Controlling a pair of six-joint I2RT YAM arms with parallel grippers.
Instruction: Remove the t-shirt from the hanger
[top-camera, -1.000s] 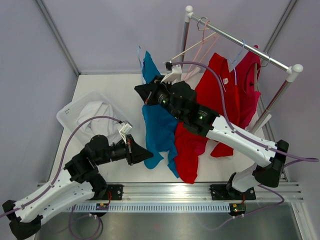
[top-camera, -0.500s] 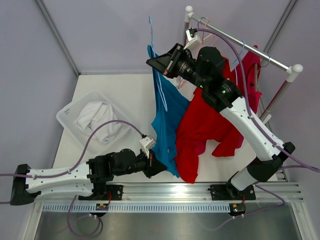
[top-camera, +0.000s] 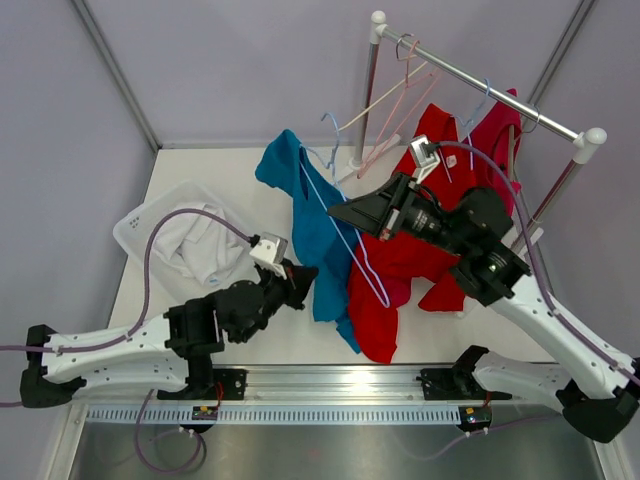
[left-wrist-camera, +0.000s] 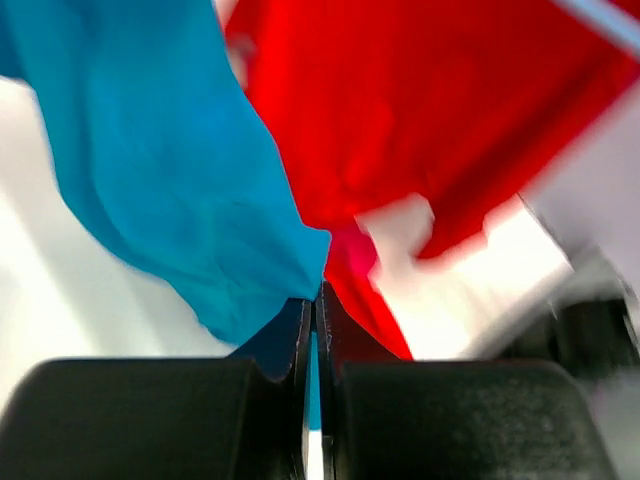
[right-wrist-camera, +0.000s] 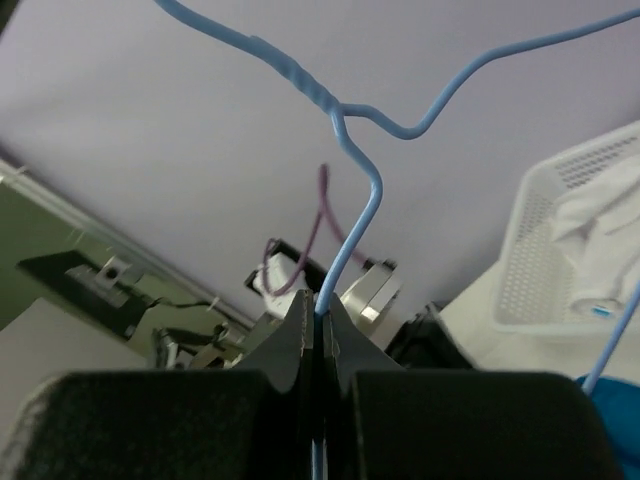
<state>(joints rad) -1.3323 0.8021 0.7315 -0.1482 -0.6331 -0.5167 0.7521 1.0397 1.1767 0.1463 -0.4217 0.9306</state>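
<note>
The blue t-shirt (top-camera: 312, 215) hangs slack above the table (top-camera: 205, 168), beside the red garments (top-camera: 400, 265). Its lower edge is pinched in the closed left gripper (top-camera: 303, 272). The blue wire hanger (top-camera: 366, 270) lies slantwise across its front, off the rack (top-camera: 480, 85), clamped in the closed right gripper (top-camera: 333, 209). Assessment: separation step in hand. Whether any wire sits inside the shirt cannot be told. The next move calls for drawing hanger and shirt apart, both grips firm.

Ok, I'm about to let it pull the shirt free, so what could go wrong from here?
The blue t-shirt seems partly on the blue hanger, so a pull by the left gripper, shut on its hem, may snag it. The red t-shirt lies beside that hem and could get dragged along. The right gripper pinches only thin wire, which might twist or slip.
</note>
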